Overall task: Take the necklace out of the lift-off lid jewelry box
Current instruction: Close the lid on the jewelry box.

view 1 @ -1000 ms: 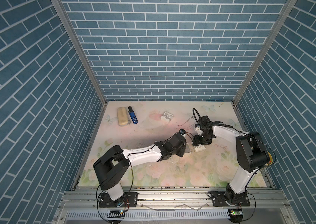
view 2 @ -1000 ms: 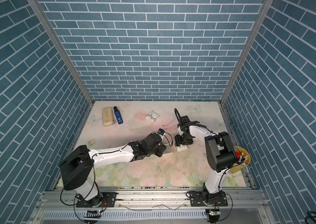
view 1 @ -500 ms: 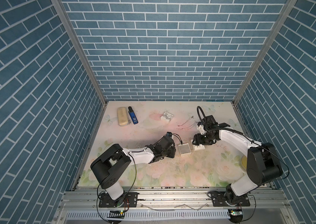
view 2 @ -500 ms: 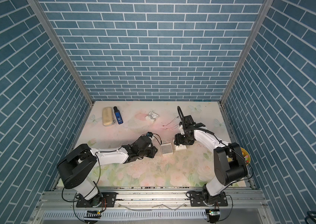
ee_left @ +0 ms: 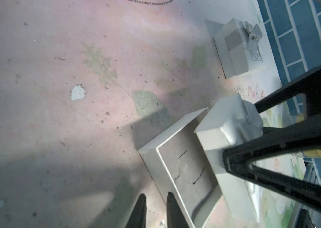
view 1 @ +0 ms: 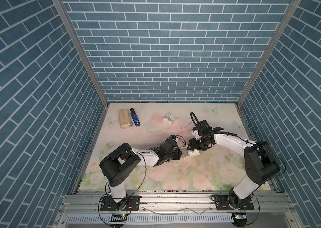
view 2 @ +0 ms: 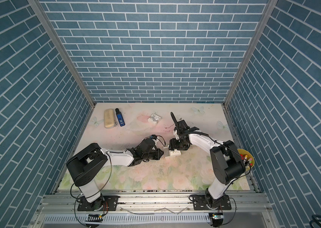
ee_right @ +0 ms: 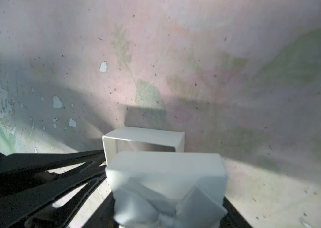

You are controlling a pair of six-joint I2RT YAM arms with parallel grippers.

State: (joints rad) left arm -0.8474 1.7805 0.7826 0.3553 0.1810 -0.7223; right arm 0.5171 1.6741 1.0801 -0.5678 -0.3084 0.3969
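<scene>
Closing left gripper (ee_left: 155,197) beside the white card jewelry box base (ee_left: 149,159), returned there within the last second; jaws narrowed to a slim gap, gripping nothing.
Right gripper (view 1: 193,146) clamps the white bow-topped lift-off lid (ee_left: 228,126) just beside the base. Grey insert bare. Thin silver chain necklace (ee_left: 151,2) lies on the floral mat (ee_left: 57,118), well apart: removal judged done.

White lid (ee_right: 165,171) gripped, open box (ee_right: 143,136) beyond

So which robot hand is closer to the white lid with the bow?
Right. The right gripper is clamped on the lid. The left gripper sits at the far side of the open box base, not touching the lid.
</scene>
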